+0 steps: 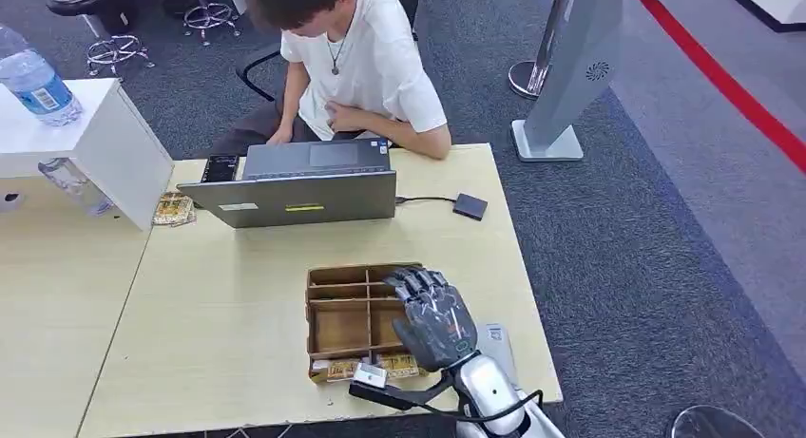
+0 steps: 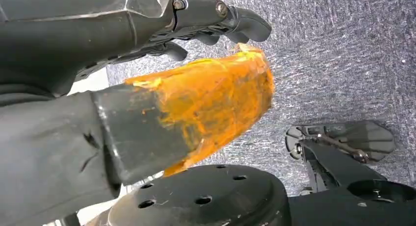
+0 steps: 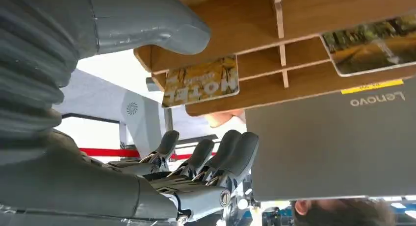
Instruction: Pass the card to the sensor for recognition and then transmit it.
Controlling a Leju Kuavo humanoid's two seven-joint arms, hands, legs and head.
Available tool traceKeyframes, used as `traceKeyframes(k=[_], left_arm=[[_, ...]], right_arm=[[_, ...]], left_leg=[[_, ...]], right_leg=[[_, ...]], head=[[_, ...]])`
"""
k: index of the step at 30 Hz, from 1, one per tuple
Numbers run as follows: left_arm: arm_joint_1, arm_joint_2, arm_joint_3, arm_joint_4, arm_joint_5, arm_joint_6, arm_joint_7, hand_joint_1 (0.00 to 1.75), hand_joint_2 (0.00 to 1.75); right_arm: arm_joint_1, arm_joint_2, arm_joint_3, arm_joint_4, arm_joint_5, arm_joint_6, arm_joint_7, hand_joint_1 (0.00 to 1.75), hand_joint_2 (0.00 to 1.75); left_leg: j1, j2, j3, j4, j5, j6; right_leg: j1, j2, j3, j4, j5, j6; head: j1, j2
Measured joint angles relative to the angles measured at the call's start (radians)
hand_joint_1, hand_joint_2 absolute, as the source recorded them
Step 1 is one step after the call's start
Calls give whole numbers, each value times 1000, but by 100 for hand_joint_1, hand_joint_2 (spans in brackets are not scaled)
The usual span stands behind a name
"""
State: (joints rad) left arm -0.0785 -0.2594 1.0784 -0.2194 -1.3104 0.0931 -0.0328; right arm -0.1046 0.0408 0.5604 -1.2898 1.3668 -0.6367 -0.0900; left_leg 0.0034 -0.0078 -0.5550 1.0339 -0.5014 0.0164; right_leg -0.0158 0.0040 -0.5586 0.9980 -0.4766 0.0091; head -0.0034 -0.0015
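The task was judged to be at its very start: no card had yet been taken up, and the pick, the pass over the sensor and the handing-on were all left to do. The right robot hand [image 1: 433, 316] was seen poised over the right side of a wooden divided tray [image 1: 348, 316] near the front edge of the tabletop [image 1: 219, 314], its fingers [image 3: 234, 152] apart and slightly bent, with nothing held between them. Cards lay in the tray's front row; one card [image 1: 400, 365] was seen just beneath the heel of the hand, and in the right wrist view a yellow printed card [image 3: 201, 82] was seen apart from the thumb [image 3: 152, 25]. A small black box [image 1: 470, 206], cabled to the laptop [image 1: 302, 183] near the far edge, was taken to be the sensor, though this could not be confirmed. The left robot hand [image 2: 196, 30] was seen hanging over the carpeted floor [image 2: 343, 49], its thumb wrapped in orange tape and its fingers nearly straight, nothing visibly held. A person [image 1: 354, 58] was seated behind the laptop at the far edge. A water bottle [image 1: 34, 82] stood on a white box [image 1: 95, 143] at the far left corner. The tray's thin partitions were judged the main hindrance to getting fingers under a flat card.
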Motion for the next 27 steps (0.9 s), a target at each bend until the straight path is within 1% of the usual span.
traceKeyframes(k=[3,7,11,19,21,26,27], left_arm=[[0,0,0,0,0,0,0,0,0],[0,0,0,0,-2,0,0,0,0],[0,0,0,0,-3,-2,2,0,0],[0,0,0,0,-3,-2,2,0,0],[0,0,0,0,-3,-2,2,0,0],[0,0,0,0,-6,-3,2,0,0],[0,0,0,0,-6,-3,2,0,0]], right_arm=[[-1,0,3,8,0,0,0,63,175],[-6,0,3,20,0,0,1,61,175],[-17,6,5,35,0,0,8,66,175],[-38,14,10,66,0,-5,16,66,175],[-41,15,11,72,0,-5,16,63,175],[-49,19,11,80,0,-5,16,68,175],[-51,19,11,80,0,-5,17,66,175]], left_leg=[[0,0,0,0,0,0],[0,0,0,0,0,0],[0,0,0,0,0,0],[0,0,0,0,0,0],[0,0,0,0,0,0],[0,0,0,0,0,0],[0,0,0,0,0,0]], right_leg=[[0,0,0,0,0,0],[0,0,0,0,0,0],[0,0,0,0,0,0],[0,0,0,0,0,0],[0,0,0,0,0,0],[0,0,0,0,0,0],[0,0,0,0,0,0]], head=[[0,0],[0,0],[0,0],[0,0],[0,0],[0,0],[0,0]])
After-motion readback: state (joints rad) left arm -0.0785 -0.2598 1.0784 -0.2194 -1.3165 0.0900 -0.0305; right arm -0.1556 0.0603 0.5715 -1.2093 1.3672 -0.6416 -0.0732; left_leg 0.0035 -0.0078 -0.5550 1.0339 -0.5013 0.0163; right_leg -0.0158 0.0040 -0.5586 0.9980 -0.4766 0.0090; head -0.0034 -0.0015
